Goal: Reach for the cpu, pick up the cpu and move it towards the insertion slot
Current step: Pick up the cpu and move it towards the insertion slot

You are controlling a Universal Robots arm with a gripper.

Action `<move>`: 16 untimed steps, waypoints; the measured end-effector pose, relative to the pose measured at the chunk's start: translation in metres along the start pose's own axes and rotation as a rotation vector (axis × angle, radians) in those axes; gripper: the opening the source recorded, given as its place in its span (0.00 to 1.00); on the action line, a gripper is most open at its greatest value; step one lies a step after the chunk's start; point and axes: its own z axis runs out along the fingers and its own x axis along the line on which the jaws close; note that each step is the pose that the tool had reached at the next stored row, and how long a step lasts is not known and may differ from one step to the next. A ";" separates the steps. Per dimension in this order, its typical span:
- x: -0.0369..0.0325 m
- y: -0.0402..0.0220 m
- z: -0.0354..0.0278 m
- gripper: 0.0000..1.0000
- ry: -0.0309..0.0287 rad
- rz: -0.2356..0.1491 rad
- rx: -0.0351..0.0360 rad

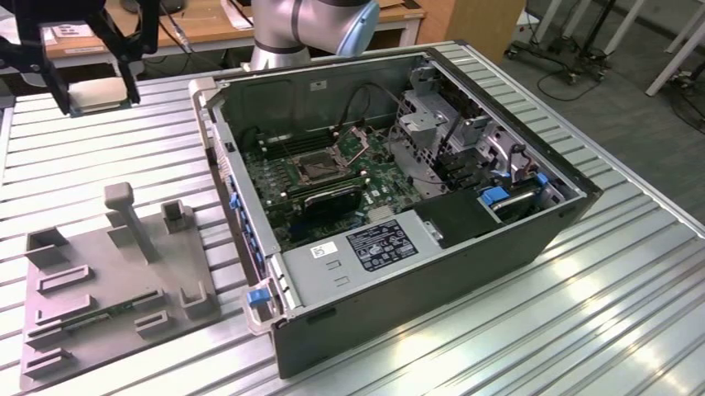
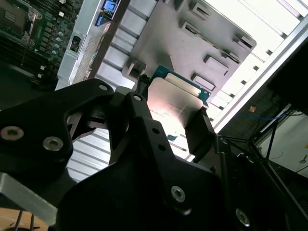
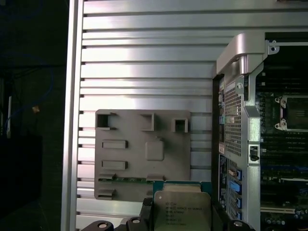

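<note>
My gripper (image 1: pixel 97 97) hangs above the slatted table at the exterior view's far left, shut on the cpu (image 1: pixel 97 91), a flat silvery-white square chip held by two opposite edges. In both wrist views the cpu (image 2: pixel 174 103) (image 3: pixel 182 207) sits between the black fingers (image 2: pixel 137 115), lifted above the grey fixture. The insertion slot (image 1: pixel 314 167) is a dark square socket with a metal frame on the green motherboard inside the open computer case. It lies well to the exterior view's right of the gripper. The first wrist view catches the slot (image 3: pixel 294 113) at its edge.
The open computer case (image 1: pixel 463 239) fills the table's middle, its wall (image 1: pixel 226 157) standing between gripper and motherboard. A grey plastic fixture (image 1: pixel 111 280) (image 3: pixel 144 144) with recesses, posts and a narrow green strip (image 1: pixel 105 315) lies at the near left. The robot arm's base (image 1: pixel 297 29) stands behind the case.
</note>
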 end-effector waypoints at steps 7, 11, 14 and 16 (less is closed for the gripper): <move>-0.0062 -0.0001 0.0000 0.55 0.0000 0.000 0.0000; -0.0088 -0.0001 0.0000 0.55 0.0001 0.000 0.0001; -0.0107 -0.0002 0.0000 0.55 0.0000 0.000 0.0000; -0.0119 -0.0002 0.0000 0.55 0.0000 0.000 0.0000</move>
